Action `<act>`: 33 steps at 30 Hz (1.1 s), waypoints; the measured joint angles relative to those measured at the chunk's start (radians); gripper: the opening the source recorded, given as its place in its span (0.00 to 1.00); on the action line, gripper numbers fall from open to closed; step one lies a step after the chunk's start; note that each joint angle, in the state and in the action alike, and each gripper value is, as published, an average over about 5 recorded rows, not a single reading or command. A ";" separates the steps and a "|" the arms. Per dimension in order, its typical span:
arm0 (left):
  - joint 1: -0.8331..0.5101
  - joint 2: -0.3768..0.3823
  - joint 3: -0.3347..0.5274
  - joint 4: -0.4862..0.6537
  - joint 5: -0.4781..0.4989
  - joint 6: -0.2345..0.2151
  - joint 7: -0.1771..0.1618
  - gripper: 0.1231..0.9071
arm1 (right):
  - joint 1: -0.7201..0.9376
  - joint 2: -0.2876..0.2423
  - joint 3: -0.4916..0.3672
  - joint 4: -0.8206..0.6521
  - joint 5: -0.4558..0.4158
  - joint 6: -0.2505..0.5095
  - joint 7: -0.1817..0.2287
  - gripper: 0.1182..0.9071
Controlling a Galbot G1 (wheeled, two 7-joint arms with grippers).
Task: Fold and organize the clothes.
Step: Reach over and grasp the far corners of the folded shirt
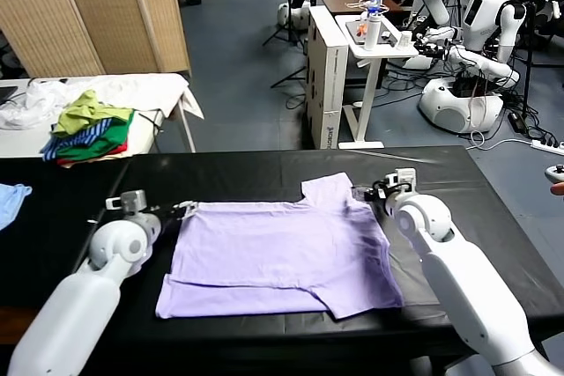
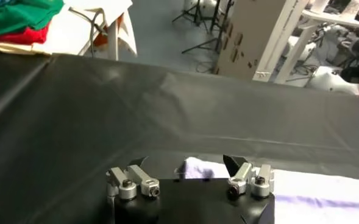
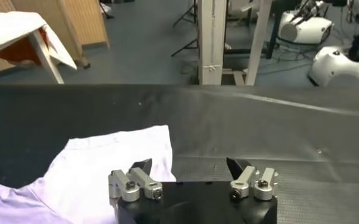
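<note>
1. The desk (image 1: 264,169) is covered in a black sheet and spans the near scene.
2. A lavender T-shirt (image 1: 282,257) lies flat on its middle, partly folded, one sleeve pointing to the far edge.
3. A light blue cloth (image 1: 11,200) lies at the desk's left edge, well apart from the T-shirt.
4. Faint creases run across the black sheet beyond the T-shirt.

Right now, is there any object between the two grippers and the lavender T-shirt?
Nothing visible. The left gripper is at one far corner of the T-shirt, the right gripper at the far sleeve, both open, on bare black table.
</note>
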 joint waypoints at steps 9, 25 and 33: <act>-0.009 -0.011 0.015 0.024 0.025 -0.008 0.016 0.91 | 0.012 0.015 -0.022 -0.034 -0.017 0.000 -0.015 0.76; -0.002 -0.007 0.023 0.023 0.047 -0.024 0.048 0.09 | 0.008 0.023 -0.024 -0.038 -0.044 0.000 -0.060 0.03; 0.019 0.005 -0.001 -0.011 0.042 -0.035 0.046 0.05 | -0.036 -0.006 0.014 0.036 -0.041 0.088 -0.104 0.03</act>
